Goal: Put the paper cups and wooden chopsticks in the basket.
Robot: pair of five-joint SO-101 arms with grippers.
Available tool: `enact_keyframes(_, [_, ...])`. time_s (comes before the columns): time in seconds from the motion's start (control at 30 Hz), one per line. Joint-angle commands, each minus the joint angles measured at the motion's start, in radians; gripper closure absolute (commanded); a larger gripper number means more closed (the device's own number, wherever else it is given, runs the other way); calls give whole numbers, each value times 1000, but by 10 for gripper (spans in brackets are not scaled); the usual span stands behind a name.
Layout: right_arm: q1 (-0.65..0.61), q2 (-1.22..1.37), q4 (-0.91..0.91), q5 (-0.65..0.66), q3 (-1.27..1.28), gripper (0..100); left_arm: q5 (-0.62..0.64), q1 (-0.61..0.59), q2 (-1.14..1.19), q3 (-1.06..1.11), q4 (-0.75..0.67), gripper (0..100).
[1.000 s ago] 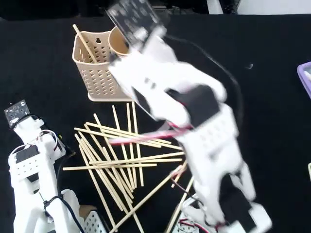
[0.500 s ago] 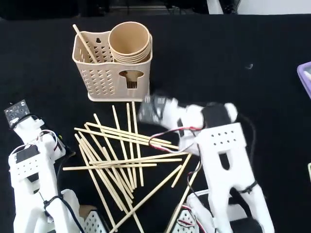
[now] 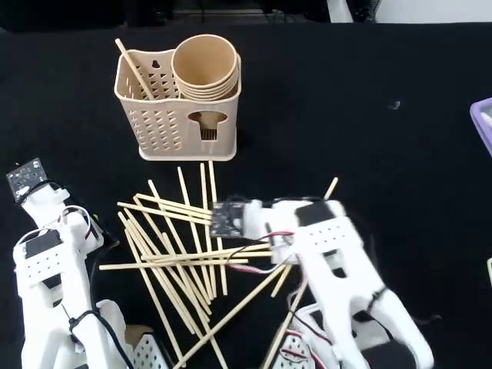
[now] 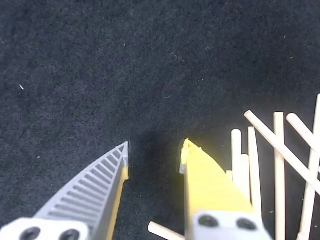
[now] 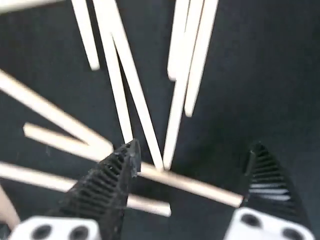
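1. The right jaws are spread wide and empty, low over the chopstick pile (image 3: pixel 192 263), with one stick (image 5: pixel 192 185) lying crosswise between the tips.
2. Sticks overlap there; closing could pinch several or flick one away.
3. The left jaws hang parted over bare surface (image 4: pixel 100 60) beside the pile.
4. Paper cups (image 3: pixel 205 65) sit stacked in the basket (image 3: pixel 165 127), well apart.

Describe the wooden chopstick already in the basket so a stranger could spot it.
At the black table's far side stands a beige perforated basket. Tan paper cups fill one end; the wooden chopstick leans at the other. It alone sticks up, while the other chopsticks lie scattered flat.
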Motion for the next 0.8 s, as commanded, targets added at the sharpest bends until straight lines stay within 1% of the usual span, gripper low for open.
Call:
enact_keyframes(0.0, [-104, 76, -109, -117, -7, 703, 11, -7, -5, -5, -12, 823])
enact_keyframes(0.07, [-118, 134, -180, -146, -15, 704, 11, -8, -5, -4, -12, 823])
enact_keyframes(0.13, [-115, 176, -210, -164, -58, 704, 11, -8, -5, -4, -12, 823])
enact_keyframes(0.27, [-115, 194, -135, -238, -189, 702, 11, -8, -5, -4, -12, 823])
enact_keyframes(0.43, [-181, 202, -124, -315, -257, 704, 11, -8, -5, -4, -12, 823])
enact_keyframes(0.6, [-267, 236, -267, -434, -231, 705, 11, -8, -5, -4, -12, 823])
enact_keyframes(0.77, [-295, 410, -345, -459, -278, 705, 11, -8, -5, -4, -12, 823])
